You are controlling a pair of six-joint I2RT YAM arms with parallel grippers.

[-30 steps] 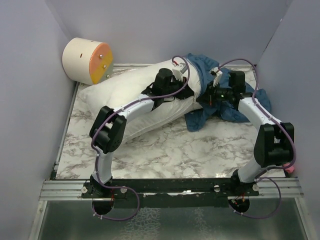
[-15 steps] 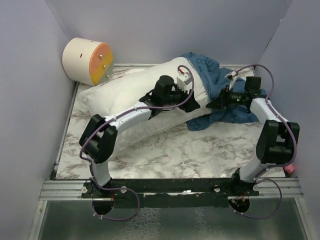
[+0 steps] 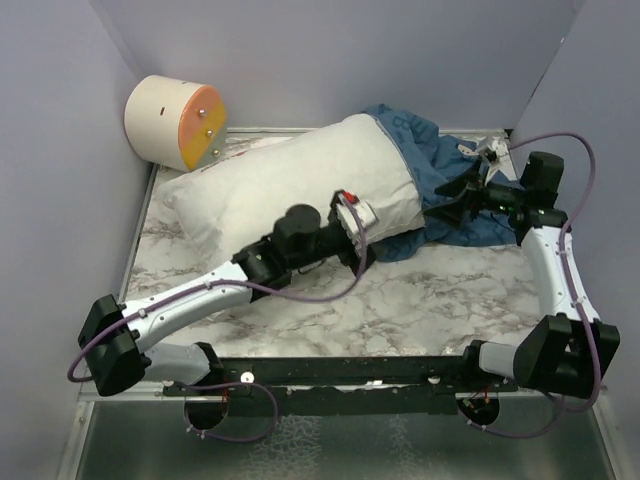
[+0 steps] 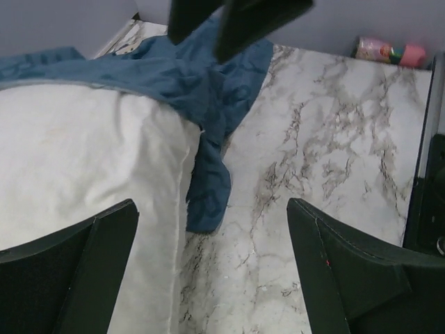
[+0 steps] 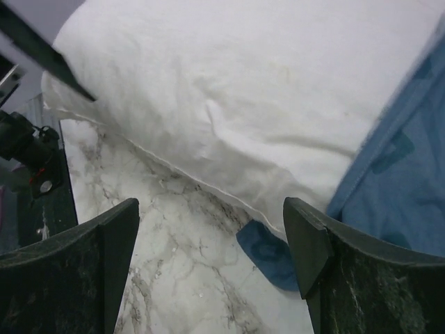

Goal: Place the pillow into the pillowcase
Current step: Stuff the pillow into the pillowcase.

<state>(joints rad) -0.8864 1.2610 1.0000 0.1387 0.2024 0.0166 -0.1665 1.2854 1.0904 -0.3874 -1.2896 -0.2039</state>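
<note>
The big white pillow point(image 3: 290, 180) lies across the back of the marble tabletop point(image 3: 400, 300), and only its right end is tucked into the blue pillowcase point(image 3: 450, 200), which sits bunched up near the right wall. My left hand point(image 4: 208, 271) is wide open and holds nothing; it hangs over the front edge of the pillow, where a flap of the pillowcase sticks out onto the tabletop. My right hand point(image 5: 208, 271) is wide open and empty too, up over the spot where the pillow meets the pillowcase, and a cream roll with an orange face point(image 3: 172, 122) leans in the back left corner.
</note>
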